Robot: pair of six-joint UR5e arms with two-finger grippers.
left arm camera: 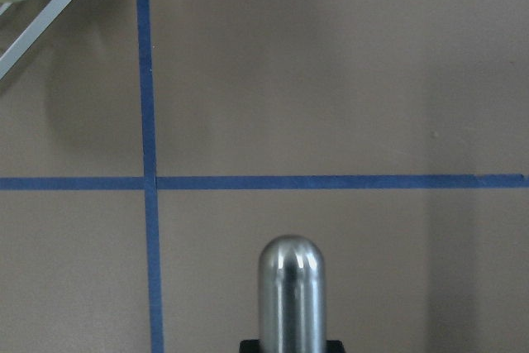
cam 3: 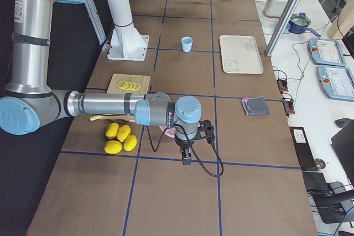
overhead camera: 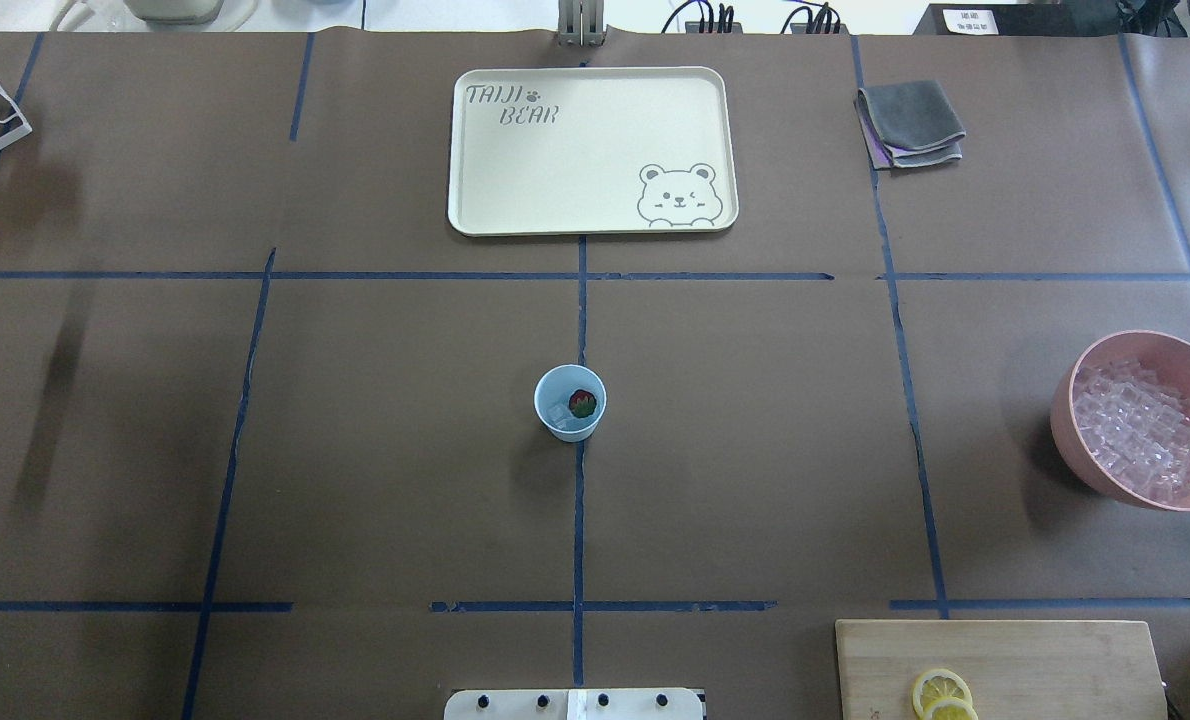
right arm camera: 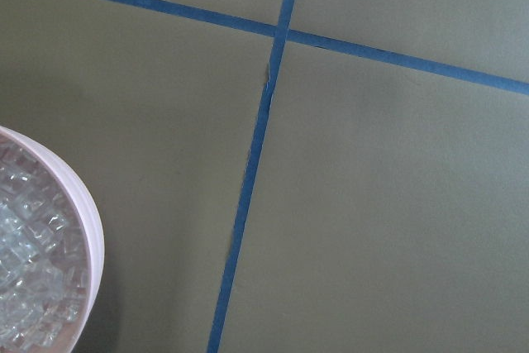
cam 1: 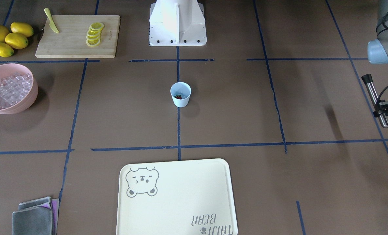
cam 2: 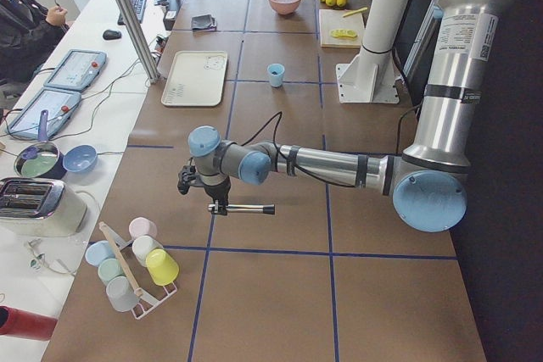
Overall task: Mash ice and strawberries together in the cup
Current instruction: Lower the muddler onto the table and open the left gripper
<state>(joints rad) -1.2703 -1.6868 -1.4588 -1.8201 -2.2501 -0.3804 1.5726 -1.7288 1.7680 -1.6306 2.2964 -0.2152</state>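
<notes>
Fingers of the left gripper (cam 1: 380, 107) are clenched on a steel muddler (cam 1: 372, 94), way out at the robot's left end of the desk (overhead camera: 375, 480). They grip it near the rounded end, which is the shiny dome poking into the left wrist view. The long part with the black cap sticks back toward the robot. From the left side view, the muddler is roughly level and off the desk, with its shadow underneath. The left arm is stretched out low, forearm nearly flat and wrist bent down. My guess is this is just a carry pose, and the muddler will need tipping upright before it's any use.

The cup (overhead camera: 569, 402) sits upright mid-desk on the blue tape line, well apart from both arms. I'd say that spot was picked so either arm can reach it. The strawberry (overhead camera: 582, 403) is already inside, with a bit of ice (overhead camera: 557, 413) beside it, so loading looks done and no mashing has started.

The right arm reaches low along the desk in the right side view, and its gripper (cam 3: 187, 157) hangs just beside the pink bowl (overhead camera: 1065, 410) holding the spare ice cubes. I can't tell if those fingers are parted or closed, since the right wrist view only catches the bowl's rim.
</notes>
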